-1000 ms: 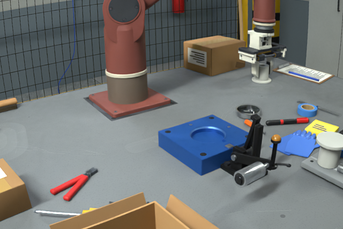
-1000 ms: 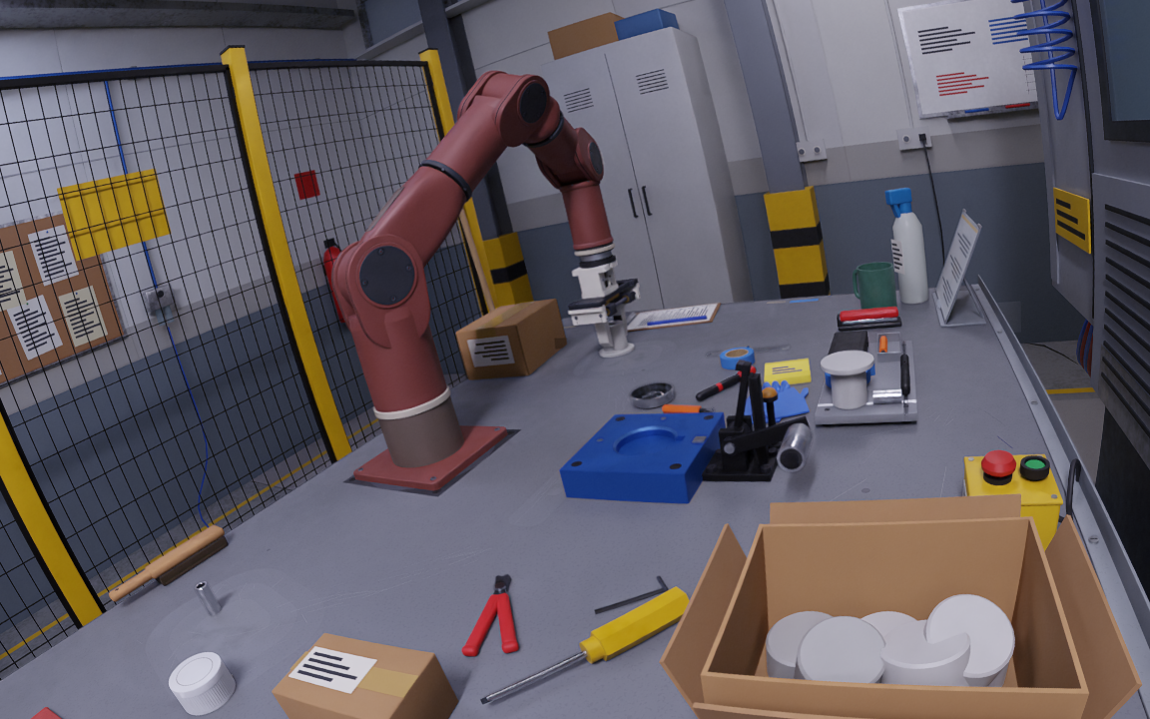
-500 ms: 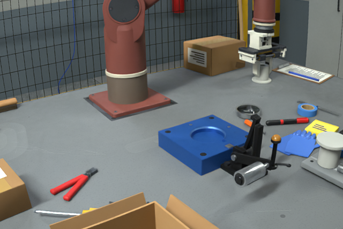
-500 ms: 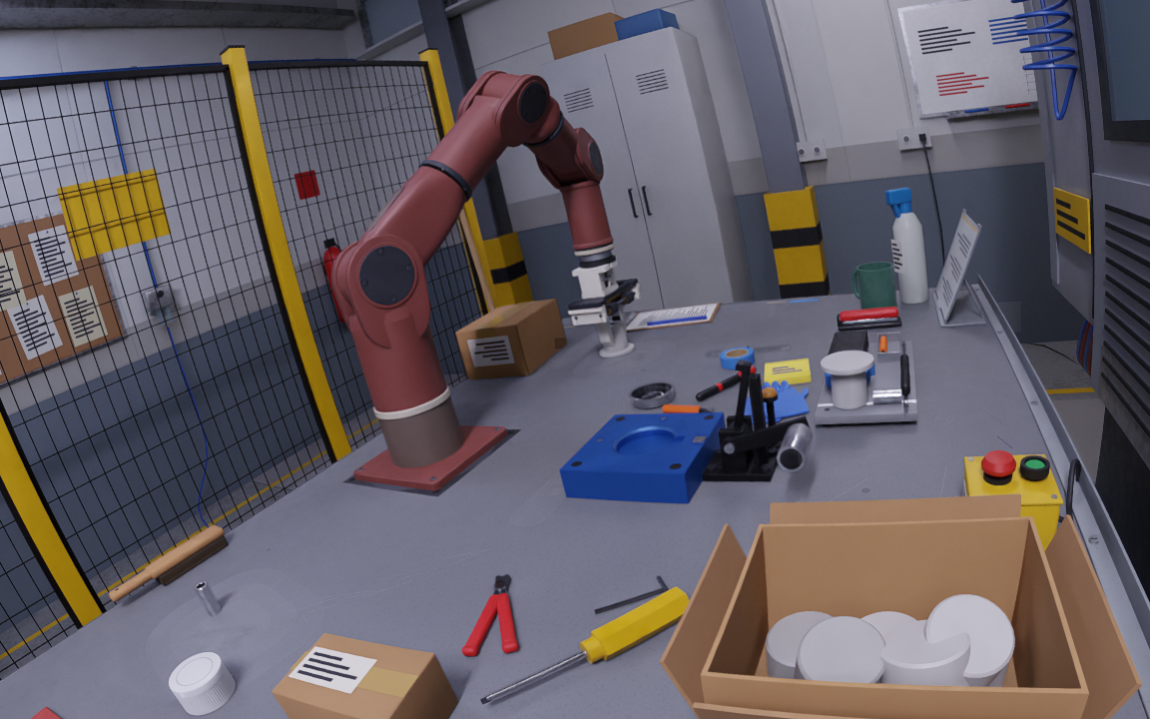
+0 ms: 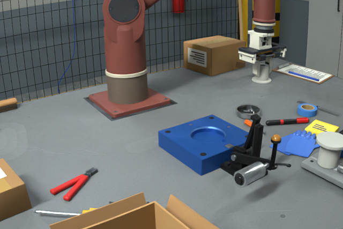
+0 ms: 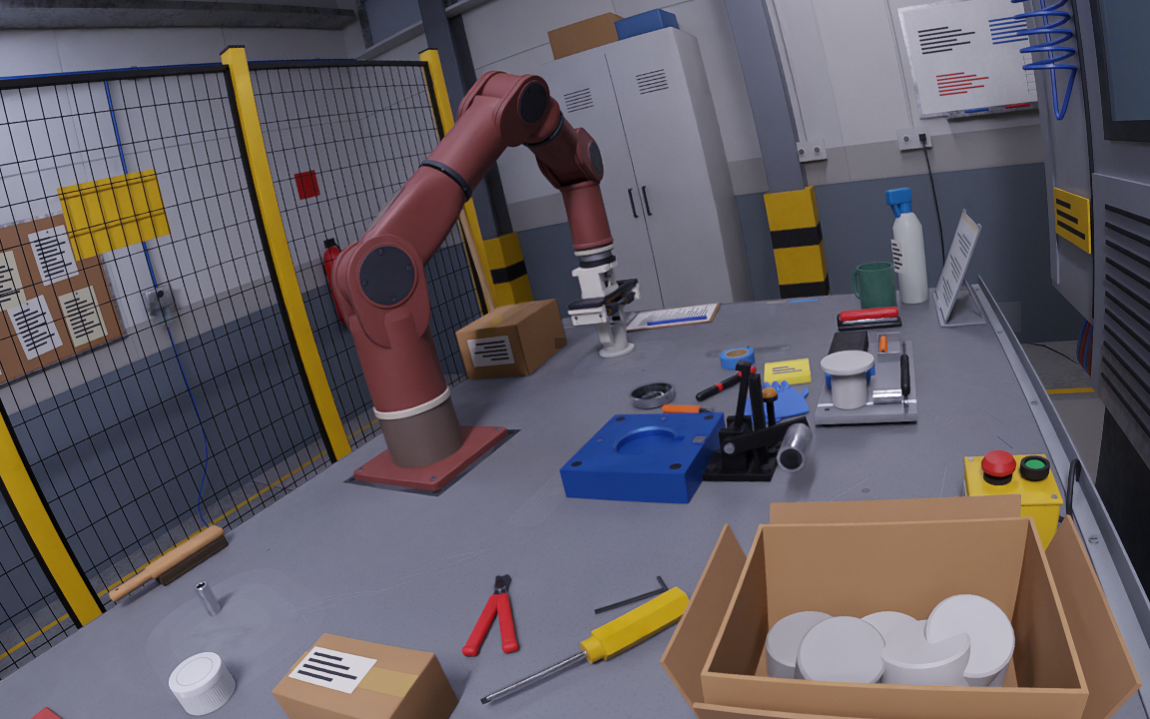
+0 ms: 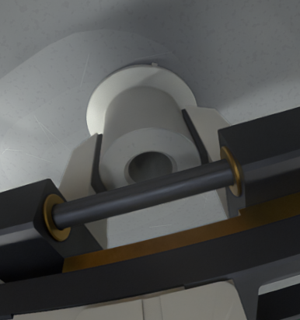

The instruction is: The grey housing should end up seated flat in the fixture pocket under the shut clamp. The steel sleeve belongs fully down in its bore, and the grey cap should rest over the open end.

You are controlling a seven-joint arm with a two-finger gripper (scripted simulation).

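The grey housing point(image 5: 261, 73) point(image 6: 614, 340) point(image 7: 147, 128) stands upright on its round flange at the far end of the table, near a clipboard, with its open bore facing up. The blue fixture point(image 5: 203, 141) point(image 6: 646, 454) lies mid-table with its round pocket empty, and the black toggle clamp point(image 5: 253, 149) point(image 6: 751, 429) at its right edge stands raised. A small steel sleeve point(image 6: 206, 596) stands near the left front of the table, and a grey cap point(image 6: 201, 681) lies close to it. My gripper point(image 5: 262, 67) point(image 6: 612, 331) point(image 7: 147, 155) is straight above the housing and is closed around its upper body.
An open cardboard box point(image 6: 897, 617) with grey round parts sits at the front right. A sealed carton point(image 5: 214, 54) stands just left of the housing and a clipboard point(image 5: 304, 73) to its right. Pliers point(image 5: 72, 184), tape, a marker, gloves and a tray with a white part lie around the fixture.
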